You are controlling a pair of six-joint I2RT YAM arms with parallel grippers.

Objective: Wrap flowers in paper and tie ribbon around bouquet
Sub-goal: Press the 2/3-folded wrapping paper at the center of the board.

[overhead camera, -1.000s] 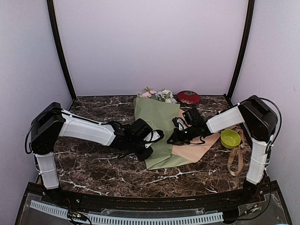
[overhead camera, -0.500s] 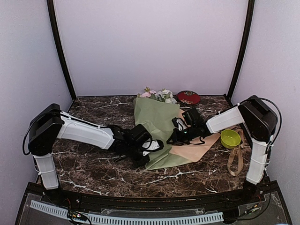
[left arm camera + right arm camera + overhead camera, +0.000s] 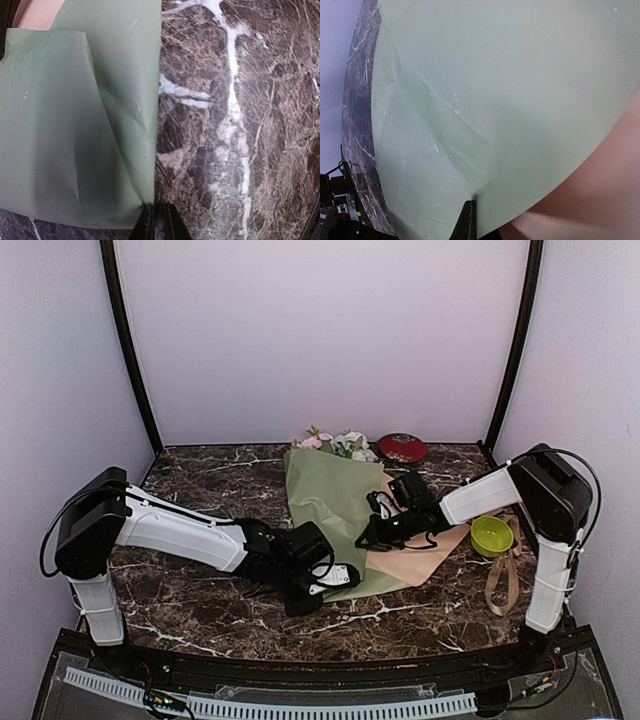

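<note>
While the sage-green paper (image 3: 330, 495) lies folded across the middle of the dark marble table (image 3: 200, 600), both arms reach in low from either side and have hold of it. The left gripper (image 3: 338, 578) sits at the sheet's lower corner, just below centre of the overhead view. Its wrist camera shows the two dark fingertips (image 3: 147, 225) drawn almost together at the bottom edge of the frame, with the corner of the green sheet nipped between them. The right gripper (image 3: 372, 536) rests on the sheet's right-hand side, where green gives way to the tan face (image 3: 425, 555) spread out beneath that arm. In its own camera the paper puckers into a small crease right at the dark fingertip (image 3: 466, 222), so those fingers are closed tight on the sheet. The flowers (image 3: 335, 443) poke out of the paper's far end, pink and white blooms near the back wall at upper centre, and their stems are hidden under the fold. Just right of the blooms sits a round red tin (image 3: 403, 448). A lime-green bowl (image 3: 491, 534) stands at the right, just beside the tan face, and the ribbon (image 3: 500, 585) trails in a loop below it, near the right arm's base and apart from the paper.
</note>
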